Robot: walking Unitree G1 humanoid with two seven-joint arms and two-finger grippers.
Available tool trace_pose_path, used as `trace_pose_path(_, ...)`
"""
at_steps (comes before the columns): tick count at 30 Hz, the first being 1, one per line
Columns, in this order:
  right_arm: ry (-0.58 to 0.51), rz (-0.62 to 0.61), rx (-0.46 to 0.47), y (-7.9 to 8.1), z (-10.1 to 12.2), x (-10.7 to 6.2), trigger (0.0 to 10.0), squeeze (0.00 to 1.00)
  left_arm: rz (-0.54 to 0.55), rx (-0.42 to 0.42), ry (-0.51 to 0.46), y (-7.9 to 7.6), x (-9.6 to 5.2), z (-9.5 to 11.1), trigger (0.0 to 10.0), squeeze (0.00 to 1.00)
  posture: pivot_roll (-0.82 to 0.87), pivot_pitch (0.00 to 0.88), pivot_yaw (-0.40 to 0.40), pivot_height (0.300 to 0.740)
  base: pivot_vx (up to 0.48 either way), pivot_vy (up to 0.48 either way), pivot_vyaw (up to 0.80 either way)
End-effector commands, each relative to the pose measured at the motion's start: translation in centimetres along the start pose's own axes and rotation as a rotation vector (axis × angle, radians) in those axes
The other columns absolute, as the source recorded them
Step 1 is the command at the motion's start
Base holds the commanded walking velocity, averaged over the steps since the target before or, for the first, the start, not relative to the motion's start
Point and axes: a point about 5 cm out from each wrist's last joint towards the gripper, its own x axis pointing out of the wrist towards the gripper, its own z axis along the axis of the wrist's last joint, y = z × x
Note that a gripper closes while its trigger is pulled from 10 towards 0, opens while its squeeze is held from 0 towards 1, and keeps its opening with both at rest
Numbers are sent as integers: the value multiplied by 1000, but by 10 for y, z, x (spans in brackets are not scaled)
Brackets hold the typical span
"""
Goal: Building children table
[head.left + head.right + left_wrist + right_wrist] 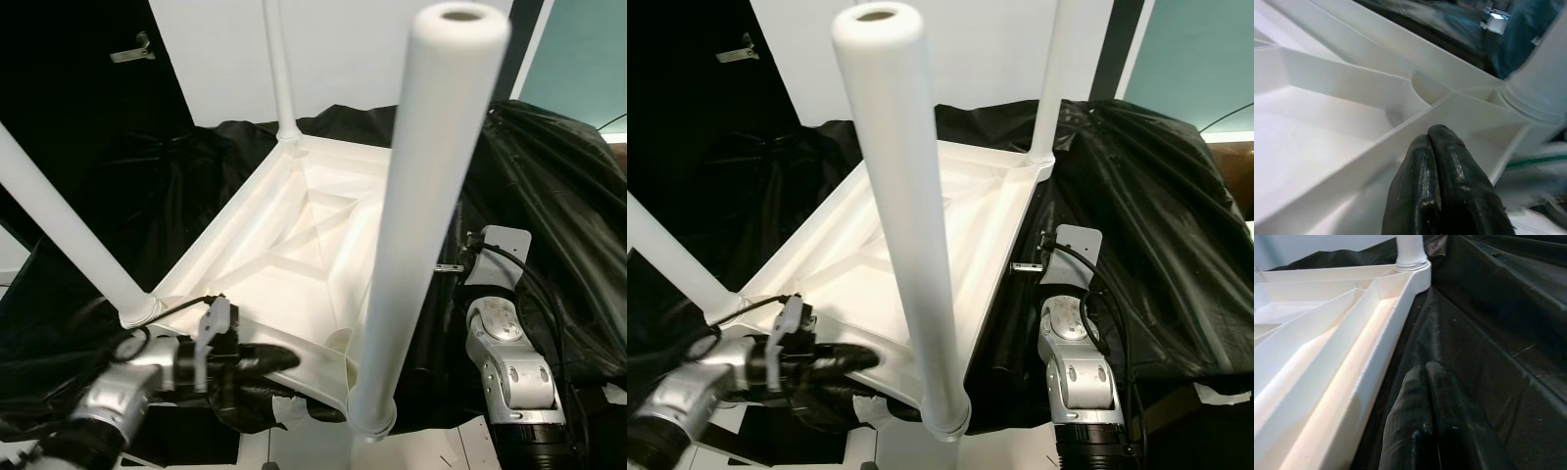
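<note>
A white plastic children's table lies upside down on a black sheet. Four white legs stand up from its corners: a near leg, a left leg and two far legs. My left gripper is shut and its tips are moving by the table's near rim, close to the near leg's socket. My right gripper is shut with nothing in it. It lies low over the black sheet beside the table's right rim, and its arm is at the lower right.
The black sheet drapes over the raised surface under the table and bulges on the right. A white wall stands behind, with a black panel on the left and a teal panel on the right. Pale floor shows in front.
</note>
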Motion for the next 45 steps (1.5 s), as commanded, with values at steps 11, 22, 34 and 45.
trace_pose_path(11, 9, 29, 4, 8, 1, 2, 10000, 0, 426, 67, 5, 21, 18, -1, 4431, 0, 39, 0, 44, 740, 0, 0, 0)
trace_pose_path(22, 19, 26, -1, 6, -2, -1, 10000, 0, 201, 48, -76, 5, 3, 15, 10000, 1000, 33, 0, 47, 740, 0, 0, 0)
trace_pose_path(34, 28, 34, -1, 8, -4, -1, 10000, 0, -187, 67, -173, -23, -33, 49, 10000, 0, 40, 0, 46, 740, 0, 0, 0)
trace_pose_path(45, 27, 41, -6, 8, -3, 1, 10000, 0, -405, 96, 154, -38, -45, 25, 10000, 0, 35, 0, 40, 740, 0, 0, 0)
